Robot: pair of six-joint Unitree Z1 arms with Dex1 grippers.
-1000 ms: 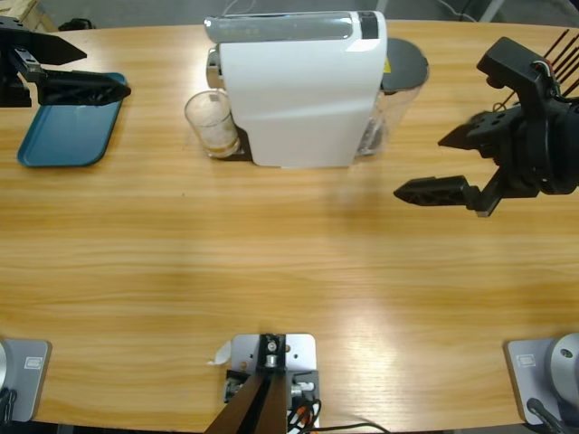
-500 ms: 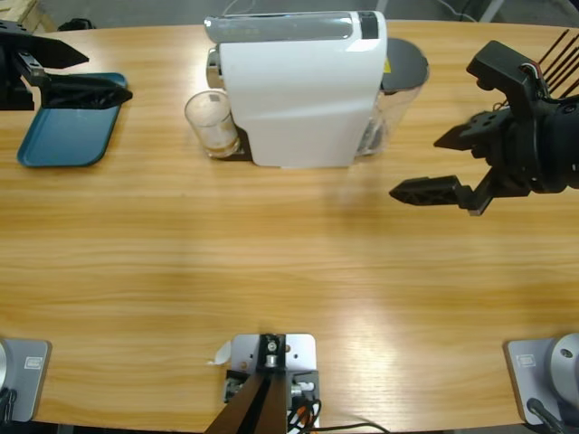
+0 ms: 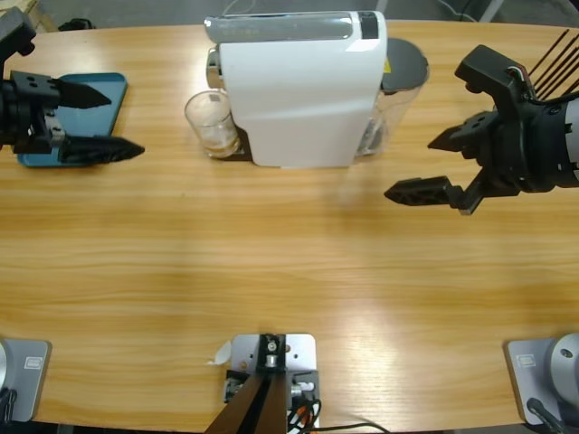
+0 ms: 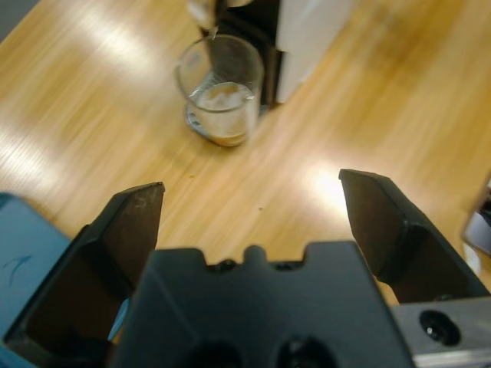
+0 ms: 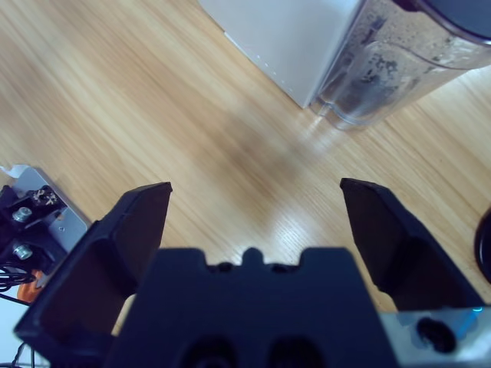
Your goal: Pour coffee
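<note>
Standing: one tumbler (image 3: pixel 212 123), two gaping pincers (image 3: pixel 99 120) (image 3: pixel 425 163).

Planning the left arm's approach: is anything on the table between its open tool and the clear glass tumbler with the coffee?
Nothing visible: only bare wooden table lies between the left tool and the clear glass tumbler beside the white coffee machine.

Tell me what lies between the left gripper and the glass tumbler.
Only bare wooden table. The high view shows nothing between the left gripper and the glass tumbler; the left wrist view agrees, with the blue tray behind the jaws.
</note>
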